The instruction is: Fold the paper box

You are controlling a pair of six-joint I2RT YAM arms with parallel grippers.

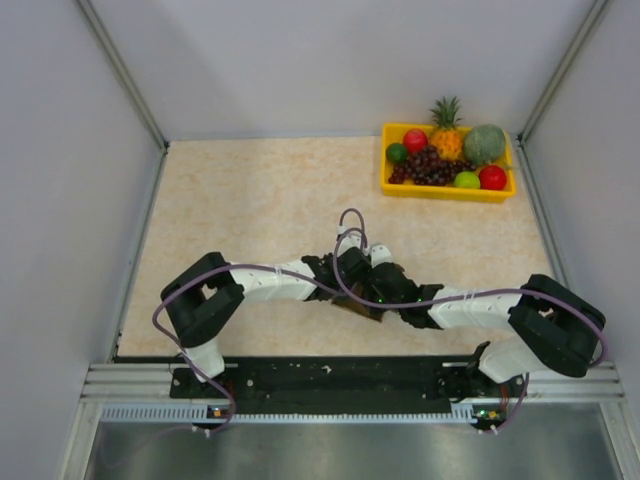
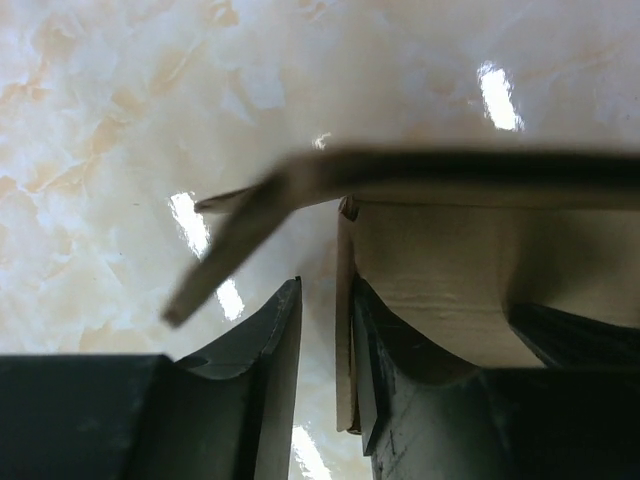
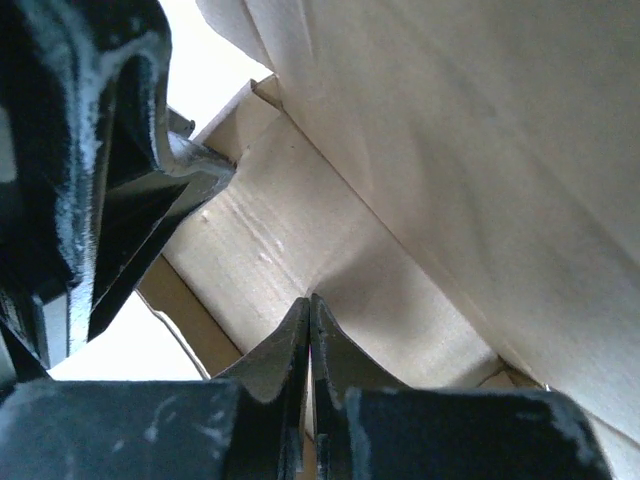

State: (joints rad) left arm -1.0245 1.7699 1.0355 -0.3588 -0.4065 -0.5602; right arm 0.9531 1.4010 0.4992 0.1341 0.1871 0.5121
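Note:
The paper box [image 1: 359, 309] is brown cardboard in the middle of the table, almost wholly hidden under both wrists in the top view. In the left wrist view a wall of the paper box [image 2: 450, 270] stands on edge against the right finger's inner face, and a bent flap [image 2: 240, 250] sticks out to the left. My left gripper [image 2: 326, 285] is open around that wall, with a gap on its left side. My right gripper [image 3: 310, 300] is shut, its tips pressed against an inner panel of the paper box [image 3: 300, 230]. The left gripper's fingers [image 3: 100, 150] show at that view's upper left.
A yellow tray [image 1: 446, 193] holding several fruits stands at the back right of the beige table [image 1: 250, 200]. Grey walls close in the left, right and back sides. A metal rail [image 1: 350, 385] with both arm bases runs along the near edge.

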